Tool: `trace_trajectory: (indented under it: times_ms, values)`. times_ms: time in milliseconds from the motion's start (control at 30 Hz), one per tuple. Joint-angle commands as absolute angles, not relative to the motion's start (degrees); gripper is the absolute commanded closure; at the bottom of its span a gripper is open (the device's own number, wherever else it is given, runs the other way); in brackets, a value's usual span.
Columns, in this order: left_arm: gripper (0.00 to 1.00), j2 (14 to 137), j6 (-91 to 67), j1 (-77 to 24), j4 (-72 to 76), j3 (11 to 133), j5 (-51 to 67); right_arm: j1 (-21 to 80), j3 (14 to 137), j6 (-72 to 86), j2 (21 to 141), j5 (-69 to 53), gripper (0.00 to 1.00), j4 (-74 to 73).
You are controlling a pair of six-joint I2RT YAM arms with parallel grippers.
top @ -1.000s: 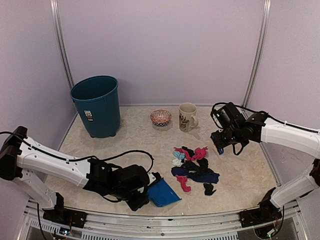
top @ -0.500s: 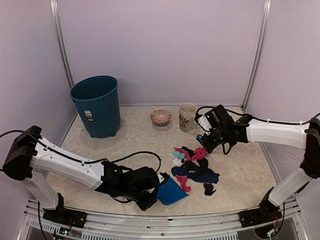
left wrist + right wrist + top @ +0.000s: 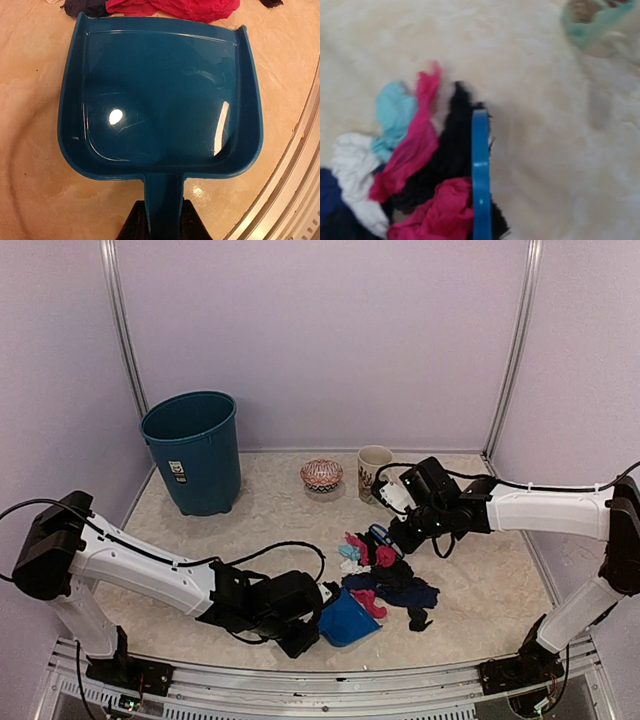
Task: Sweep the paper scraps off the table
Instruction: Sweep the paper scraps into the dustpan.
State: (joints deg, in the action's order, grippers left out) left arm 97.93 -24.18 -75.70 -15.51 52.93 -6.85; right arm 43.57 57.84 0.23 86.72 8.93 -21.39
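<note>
Blue plastic fills the left wrist view: a dustpan (image 3: pixel 160 95) lies flat on the table (image 3: pixel 30 125), its open lip facing the far side. Its handle is pinched between the dark fingers (image 3: pixel 134 226) of the left gripper (image 3: pixel 163 224), whose jaws stand narrow, clamped on that handle. A silver frame edge (image 3: pixel 295 190) runs just to the right of the pan. The paper scraps (image 3: pixel 385 575) sit in one loose pile on the table, a little right of centre and toward the near side. They are pink, black, navy, light blue and white wads crowded against one another. A pink wad and a navy one lie right at the dustpan's lip, and one black wad lies slightly apart at the pile's near right. The right gripper (image 3: pixel 393 537) reaches in from the right over the far edge of the pile, jaws closed tight on a small blue brush (image 3: pixel 480 170). The brush's narrow back stands edge-on among black and pink wads. The gripper's own fingers do not show in the right wrist view. Farther back stand a mug (image 3: pixel 373 472), a patterned bowl (image 3: pixel 321 475) to its left, and a teal bin (image 3: pixel 193 452) at the far left.
</note>
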Motion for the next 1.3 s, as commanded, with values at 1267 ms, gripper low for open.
trace_trajectory:
  times_ms: [1267]
  values:
    - [1.0,98.41,-30.51,-68.22,-13.98,47.56,-5.2,56.94,60.87,0.26,79.1,25.71,1.0,-20.29]
